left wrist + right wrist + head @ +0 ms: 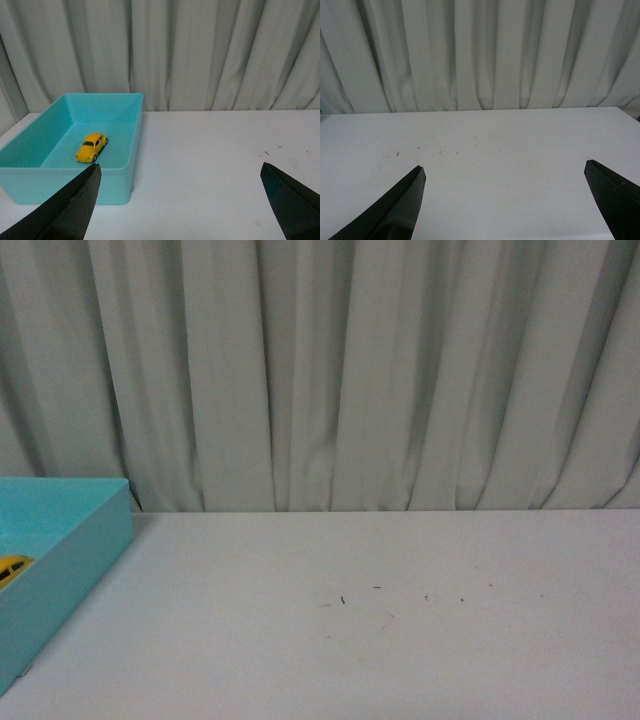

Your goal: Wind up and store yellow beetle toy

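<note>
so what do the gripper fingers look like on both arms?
Only the fingers show, in the wrist views. The left gripper has two plain dark, nearly black fingers, flat and tapering to a pointed tip. The right gripper looks the same. No cables, markings or pads visible. Neither arm shows in the front view.

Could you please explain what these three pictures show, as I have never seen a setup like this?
It is a robot with two arms, each ending in a gripper. The front picture comes from a camera on its body; the other two from cameras on its wrists. The black wedges are the fingers of the left gripper and the right gripper; both are open and hold nothing. A white table stands before a grey curtain. On the table is a turquoise box, and the yellow beetle toy sits on its floor, so it appears stored.
</note>
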Controlling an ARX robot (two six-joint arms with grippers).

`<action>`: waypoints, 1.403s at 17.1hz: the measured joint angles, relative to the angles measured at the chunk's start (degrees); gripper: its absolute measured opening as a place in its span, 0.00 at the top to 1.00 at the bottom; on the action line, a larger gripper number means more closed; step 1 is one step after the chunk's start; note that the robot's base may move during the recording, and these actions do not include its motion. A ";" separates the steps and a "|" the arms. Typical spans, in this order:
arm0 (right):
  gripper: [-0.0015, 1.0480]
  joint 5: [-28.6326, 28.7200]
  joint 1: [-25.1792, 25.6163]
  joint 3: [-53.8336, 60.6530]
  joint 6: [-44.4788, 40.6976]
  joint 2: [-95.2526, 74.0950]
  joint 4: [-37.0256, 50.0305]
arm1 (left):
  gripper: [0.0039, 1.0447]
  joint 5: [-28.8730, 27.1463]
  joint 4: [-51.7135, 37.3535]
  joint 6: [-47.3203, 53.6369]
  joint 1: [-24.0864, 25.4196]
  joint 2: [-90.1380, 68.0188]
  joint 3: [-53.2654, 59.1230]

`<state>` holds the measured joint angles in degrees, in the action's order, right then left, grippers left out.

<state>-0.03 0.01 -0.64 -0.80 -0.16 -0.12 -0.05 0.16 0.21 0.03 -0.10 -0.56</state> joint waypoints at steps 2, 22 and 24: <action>0.06 0.00 0.00 0.00 -0.02 0.00 -0.15 | 0.06 0.04 0.02 0.00 0.00 0.00 0.00; 0.06 0.00 0.00 0.00 -0.02 0.00 -0.11 | 0.06 0.02 0.00 0.00 0.00 0.00 0.00; 0.06 0.00 0.00 0.00 -0.02 0.00 -0.11 | 0.06 0.02 0.02 0.00 0.00 0.00 0.00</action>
<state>-0.03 0.01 -0.64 -0.82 -0.16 -0.23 -0.03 0.19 0.21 0.03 -0.10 -0.56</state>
